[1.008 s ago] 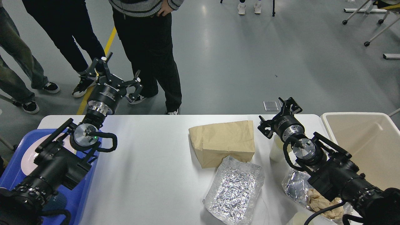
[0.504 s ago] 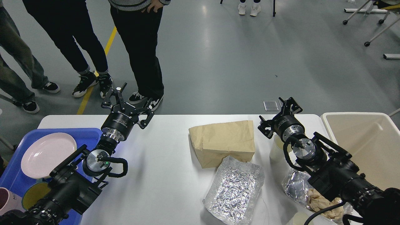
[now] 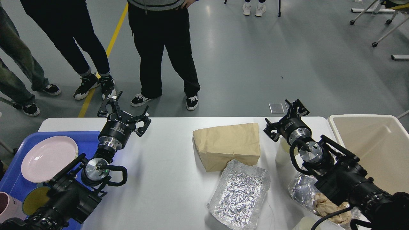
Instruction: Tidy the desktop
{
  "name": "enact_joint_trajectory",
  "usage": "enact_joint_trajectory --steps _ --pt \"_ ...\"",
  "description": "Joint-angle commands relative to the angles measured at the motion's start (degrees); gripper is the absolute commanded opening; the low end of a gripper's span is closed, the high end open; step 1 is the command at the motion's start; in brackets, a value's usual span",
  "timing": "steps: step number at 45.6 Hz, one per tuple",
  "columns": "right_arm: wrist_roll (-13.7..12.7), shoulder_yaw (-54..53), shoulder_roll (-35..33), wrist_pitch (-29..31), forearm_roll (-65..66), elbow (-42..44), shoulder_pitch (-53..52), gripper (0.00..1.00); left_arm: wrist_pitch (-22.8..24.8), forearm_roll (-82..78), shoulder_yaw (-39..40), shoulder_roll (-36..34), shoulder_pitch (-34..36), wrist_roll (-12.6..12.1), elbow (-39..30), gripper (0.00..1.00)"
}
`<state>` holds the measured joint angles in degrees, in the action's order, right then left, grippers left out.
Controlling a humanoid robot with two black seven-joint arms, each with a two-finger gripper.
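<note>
The white desktop (image 3: 166, 172) holds a brown paper bag (image 3: 228, 145), a flat silvery pouch (image 3: 239, 195), a white cup (image 3: 281, 156) and a crumpled foil wrap (image 3: 302, 190) with brown paper (image 3: 329, 207) in it. My left gripper (image 3: 125, 110) is open and empty, over the desktop's back edge, right of the blue tray (image 3: 16, 185). My right gripper (image 3: 283, 116) is open and empty, just above and behind the white cup, right of the paper bag.
The blue tray at the left holds a pink plate (image 3: 49, 158), a yellow bowl (image 3: 33, 199) and a pink mug (image 3: 6, 206). A beige bin (image 3: 374, 150) stands at the right. Another white cup (image 3: 306, 223) sits at the front edge. People stand behind the table.
My left gripper came down and rightward from above the blue tray to the desktop's back edge, uncovering the pink plate. The right arm has not moved. The people behind have shifted.
</note>
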<state>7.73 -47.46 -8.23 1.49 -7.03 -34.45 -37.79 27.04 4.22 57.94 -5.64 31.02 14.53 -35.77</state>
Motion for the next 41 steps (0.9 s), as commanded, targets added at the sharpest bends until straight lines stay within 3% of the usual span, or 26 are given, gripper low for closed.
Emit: enact_joint_trajectory --steps 1,8,41 --pt "0.0 0.0 -0.03 0.0 0.0 0.0 0.0 1.0 1.35 0.26 -0.73 0.1 -0.35 5.59 0.0 0.96" --pt "0.0 0.0 -0.03 0.0 0.0 0.0 0.0 1.0 1.35 0.35 -0.9 0.1 -0.35 8.85 0.08 0.96" --pt "0.0 0.0 -0.03 0.0 0.0 0.08 0.0 1.0 1.35 0.35 -0.9 0.1 -0.35 8.85 0.08 0.96"
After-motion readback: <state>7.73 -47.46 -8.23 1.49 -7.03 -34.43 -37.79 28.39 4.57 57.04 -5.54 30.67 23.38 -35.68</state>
